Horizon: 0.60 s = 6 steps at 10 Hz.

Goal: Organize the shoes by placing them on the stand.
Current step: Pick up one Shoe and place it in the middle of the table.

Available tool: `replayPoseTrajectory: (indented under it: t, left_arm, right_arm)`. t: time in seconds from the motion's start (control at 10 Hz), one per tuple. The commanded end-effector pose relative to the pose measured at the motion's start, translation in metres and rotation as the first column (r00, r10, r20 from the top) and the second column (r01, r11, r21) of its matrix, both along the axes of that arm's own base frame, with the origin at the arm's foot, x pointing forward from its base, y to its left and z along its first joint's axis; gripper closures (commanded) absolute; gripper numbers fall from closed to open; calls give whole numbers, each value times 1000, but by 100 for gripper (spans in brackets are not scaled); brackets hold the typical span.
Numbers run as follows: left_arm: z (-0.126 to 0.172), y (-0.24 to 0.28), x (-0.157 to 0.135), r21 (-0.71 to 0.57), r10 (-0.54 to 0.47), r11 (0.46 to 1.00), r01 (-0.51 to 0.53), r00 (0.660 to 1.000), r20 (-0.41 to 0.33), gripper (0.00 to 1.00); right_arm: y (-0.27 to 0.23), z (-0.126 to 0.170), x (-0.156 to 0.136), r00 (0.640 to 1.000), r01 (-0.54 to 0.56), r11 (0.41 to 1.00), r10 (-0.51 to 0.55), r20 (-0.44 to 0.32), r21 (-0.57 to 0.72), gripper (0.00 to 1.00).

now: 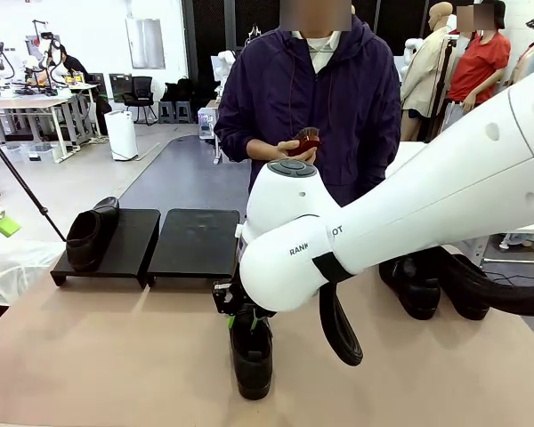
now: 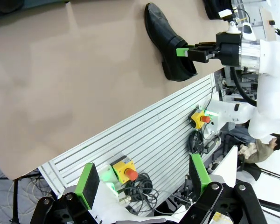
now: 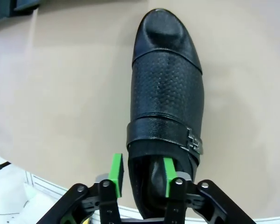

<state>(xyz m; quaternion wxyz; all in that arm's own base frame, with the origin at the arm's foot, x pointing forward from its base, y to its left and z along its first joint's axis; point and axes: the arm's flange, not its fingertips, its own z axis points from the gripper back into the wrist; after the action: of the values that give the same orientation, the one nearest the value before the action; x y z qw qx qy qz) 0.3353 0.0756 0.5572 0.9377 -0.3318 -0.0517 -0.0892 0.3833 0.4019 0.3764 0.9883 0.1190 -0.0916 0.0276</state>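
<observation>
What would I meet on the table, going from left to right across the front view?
first shoe → the stand that bears it, its right half bare → lone shoe, closest to the camera → two more shoes at the right

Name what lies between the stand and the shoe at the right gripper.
Just bare tabletop between stand and shoe, per the front view.
</observation>
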Motion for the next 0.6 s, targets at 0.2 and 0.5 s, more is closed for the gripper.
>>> replayPoseTrajectory:
  t: [0.2,0.5]
  left_arm:
    - [1,2,-1,0,-7,1000,7,1000,-5,0]
    - [1,2,-1,0,-7,1000,7,1000,-5,0]
  right_arm:
    - [-47,58,-6,958,-135,967,183,-223,216,0]
    - [-180,149,-9,942,-111,953,191,-276,281,0]
